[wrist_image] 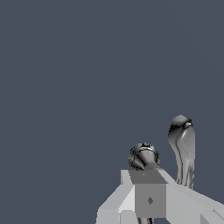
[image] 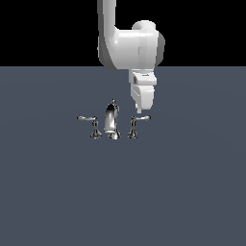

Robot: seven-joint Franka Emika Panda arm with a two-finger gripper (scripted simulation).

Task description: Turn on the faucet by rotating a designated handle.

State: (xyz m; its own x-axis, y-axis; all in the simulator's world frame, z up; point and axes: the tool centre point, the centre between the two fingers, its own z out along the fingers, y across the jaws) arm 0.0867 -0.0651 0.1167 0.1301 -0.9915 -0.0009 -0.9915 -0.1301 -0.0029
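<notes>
The chrome faucet [image: 112, 122] stands in the middle of the dark floor, with a curved central spout and two separate levers. The handle [image: 136, 123] is the piece on the exterior view's right, a slim lever on a flared pedestal. My gripper [image: 139, 111] hangs just above and beside the lever's inner part, fingers pointing down and held together, gripping nothing. In the wrist view most of the lever shows to the right of the fingers. The handle's pedestal [wrist_image: 143, 156] and the lever's outer end show beyond them.
The mirror-image lever [image: 90, 123] stands on the exterior view's left of the spout. The flat grey-blue floor [image: 123, 192] spreads all around the faucet. The white arm [image: 129, 43] comes down from above.
</notes>
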